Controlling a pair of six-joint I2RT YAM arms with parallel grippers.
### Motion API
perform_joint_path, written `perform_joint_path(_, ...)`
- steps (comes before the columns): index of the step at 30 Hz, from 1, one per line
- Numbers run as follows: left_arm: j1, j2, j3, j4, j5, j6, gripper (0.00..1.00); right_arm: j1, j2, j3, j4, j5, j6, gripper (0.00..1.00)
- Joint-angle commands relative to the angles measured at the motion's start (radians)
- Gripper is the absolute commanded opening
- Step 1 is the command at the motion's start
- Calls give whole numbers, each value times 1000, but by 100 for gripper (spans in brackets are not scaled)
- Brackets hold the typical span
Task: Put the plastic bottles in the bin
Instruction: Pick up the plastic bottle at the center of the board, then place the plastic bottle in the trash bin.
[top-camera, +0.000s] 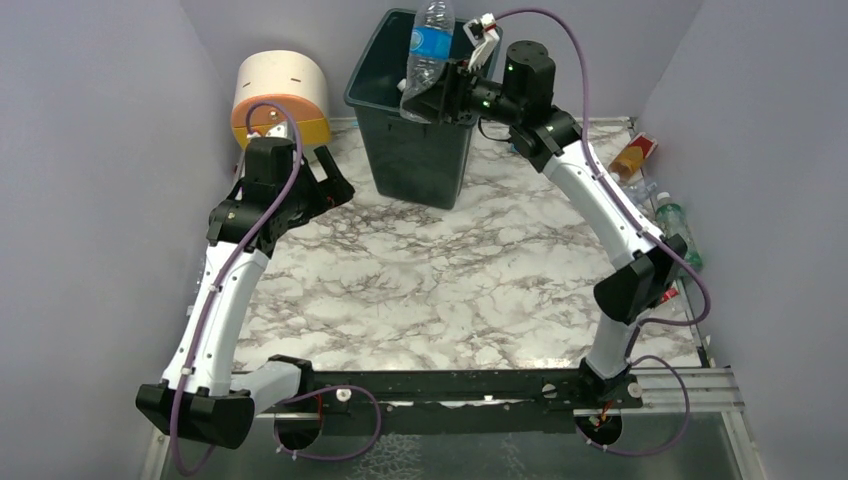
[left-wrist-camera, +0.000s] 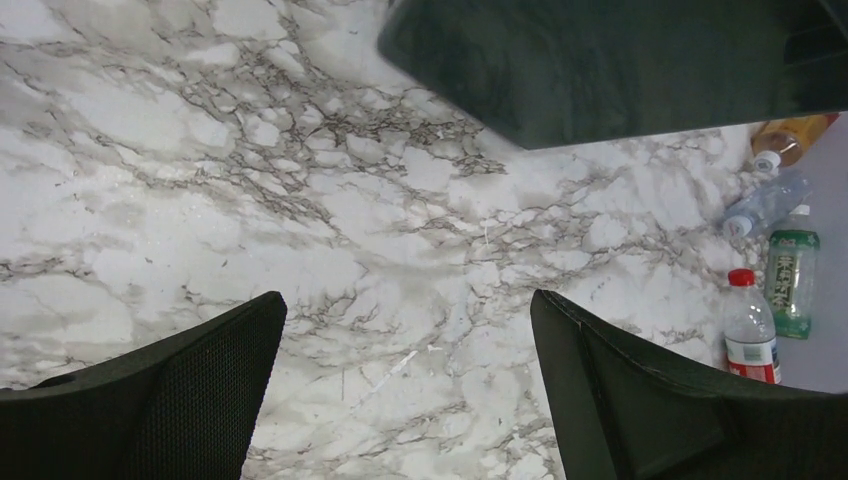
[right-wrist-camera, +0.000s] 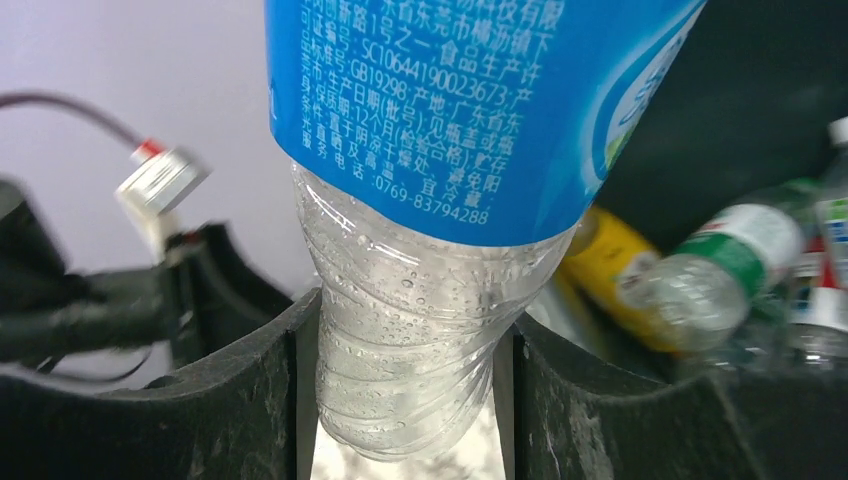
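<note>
Drop step. Right gripper (right-wrist-camera: 405, 400) is partly closed, clamped on the base end of a clear blue-label bottle (right-wrist-camera: 405, 330). The bottle stands cap-up, slightly tilted, at the bin's front edge. Below and past the jaws, a yellow bottle (right-wrist-camera: 610, 262) and a green-label bottle (right-wrist-camera: 735, 255) appear to lie inside already. Next move is likely moving further over the bin before opening the jaws; the bottle's base looks outside the rim line. Left gripper (left-wrist-camera: 405, 330) is spread wide, empty, above the table (left-wrist-camera: 200, 150) beside the bin. Further right of it, leftover bottles (left-wrist-camera: 752, 340) wait by the wall.
</note>
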Motion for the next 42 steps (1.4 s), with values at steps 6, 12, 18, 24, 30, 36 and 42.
perform_joint_path(6, 2, -56, -70, 4, 17, 20, 99, -58, 195, 165, 81, 237, -134, 56)
perform_joint_path(12, 2, -72, -91, 4, 22, 19, 99, -63, 289, 288, 41, 322, -239, 60)
perform_joint_path(18, 3, -60, -100, 5, 13, 21, 99, -65, 277, 285, 22, 369, -281, 96)
perform_joint_path(24, 3, -43, -98, 7, -18, 20, 99, -65, 230, 246, 12, 385, -290, 99)
perform_joint_path(30, 6, 7, -55, -82, -229, -53, 99, -64, 95, 210, -45, 380, -263, 99)
perform_joint_path(36, 13, 172, 63, -271, -567, -94, 99, -63, -98, 128, -126, 309, -215, 99)
perform_joint_path(42, 89, 300, 47, -338, -768, -144, 99, -64, -245, 48, -218, 232, -184, 99)
